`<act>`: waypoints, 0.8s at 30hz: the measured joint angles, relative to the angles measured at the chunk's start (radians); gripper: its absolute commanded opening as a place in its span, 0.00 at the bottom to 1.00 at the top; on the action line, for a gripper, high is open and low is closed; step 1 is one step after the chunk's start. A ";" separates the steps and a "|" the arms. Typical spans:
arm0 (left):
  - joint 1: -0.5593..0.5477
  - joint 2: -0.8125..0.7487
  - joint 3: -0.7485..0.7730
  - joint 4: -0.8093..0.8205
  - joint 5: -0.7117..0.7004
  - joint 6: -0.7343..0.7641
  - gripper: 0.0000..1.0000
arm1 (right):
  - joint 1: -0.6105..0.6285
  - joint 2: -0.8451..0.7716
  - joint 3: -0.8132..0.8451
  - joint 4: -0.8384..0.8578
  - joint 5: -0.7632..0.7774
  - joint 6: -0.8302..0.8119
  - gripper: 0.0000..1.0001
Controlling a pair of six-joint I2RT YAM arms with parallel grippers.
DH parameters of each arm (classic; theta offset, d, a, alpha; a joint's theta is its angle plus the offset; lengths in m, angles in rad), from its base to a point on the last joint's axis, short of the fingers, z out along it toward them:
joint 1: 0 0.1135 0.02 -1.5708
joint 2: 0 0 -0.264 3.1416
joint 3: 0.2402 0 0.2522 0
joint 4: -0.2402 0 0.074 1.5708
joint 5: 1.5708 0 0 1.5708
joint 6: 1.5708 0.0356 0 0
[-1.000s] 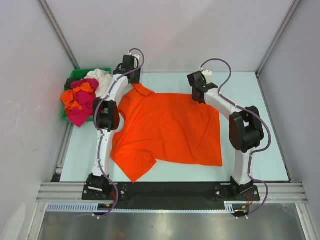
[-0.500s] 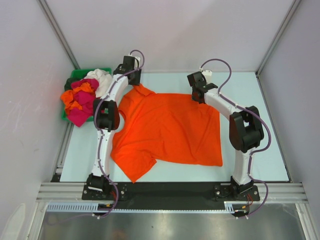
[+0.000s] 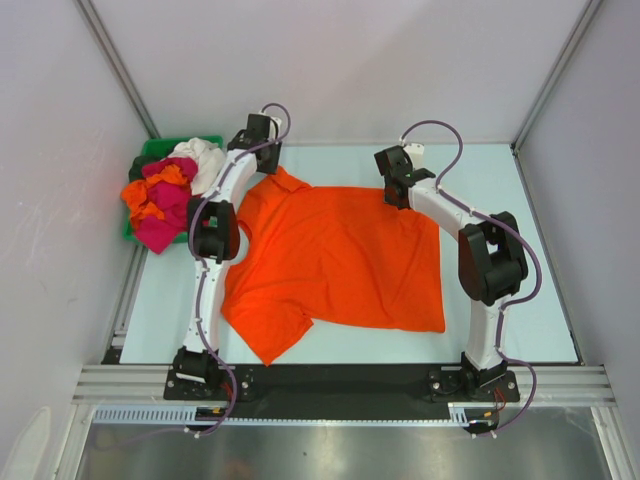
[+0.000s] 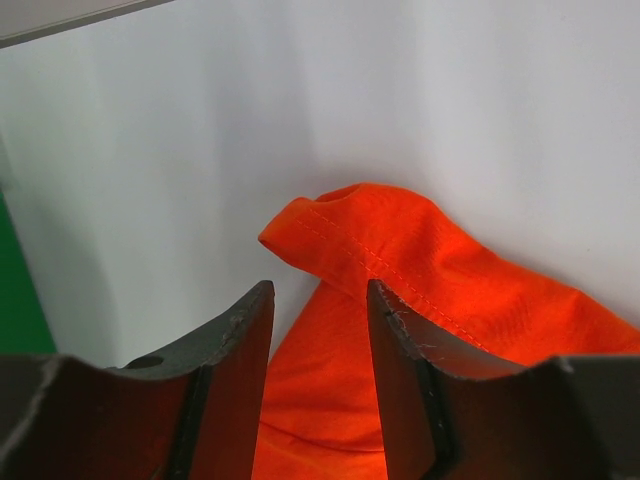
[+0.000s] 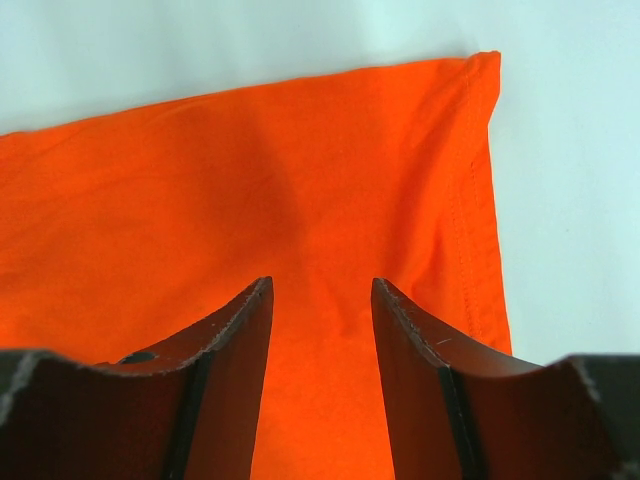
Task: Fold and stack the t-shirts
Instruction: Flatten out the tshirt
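L pincer [image 4: 318, 292] & R pincer [image 5: 321, 288] both released above orange t-shirt [image 3: 335, 260]; risk: uneven grabs at curled sleeve [image 4: 350, 215] vs hem corner bunch cloth, giving crooked fold.

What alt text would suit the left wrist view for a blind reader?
The left pincer, open, hangs over the hemmed sleeve of a bright orange t-shirt lying on a pale table. A sliver of green bin shows at the left edge.
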 measured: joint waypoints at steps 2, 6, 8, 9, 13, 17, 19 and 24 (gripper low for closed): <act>0.000 0.004 0.000 0.000 0.000 0.008 0.43 | 0.000 0.000 0.000 0.000 0.000 0.000 0.49; -0.003 0.013 0.000 -0.003 0.000 0.020 0.23 | 0.000 0.000 0.000 0.000 -0.001 0.002 0.49; -0.004 0.017 0.000 -0.007 0.001 0.029 0.13 | 0.000 0.000 0.000 0.000 -0.001 0.003 0.49; -0.005 0.019 0.000 -0.008 0.001 0.033 0.11 | 0.000 0.000 0.000 0.000 -0.001 0.003 0.49; -0.007 0.023 0.000 -0.008 0.000 0.037 0.03 | 0.000 0.000 0.000 0.000 -0.002 0.007 0.49; -0.008 0.023 0.000 -0.007 -0.001 0.034 0.37 | 0.002 0.000 -0.001 0.000 -0.007 0.011 0.49; -0.008 0.018 -0.016 0.007 -0.002 0.033 0.53 | 0.006 -0.001 -0.001 0.000 -0.008 0.014 0.50; -0.007 -0.097 -0.220 0.074 -0.004 0.000 0.81 | 0.027 -0.024 -0.029 0.002 -0.008 0.014 0.51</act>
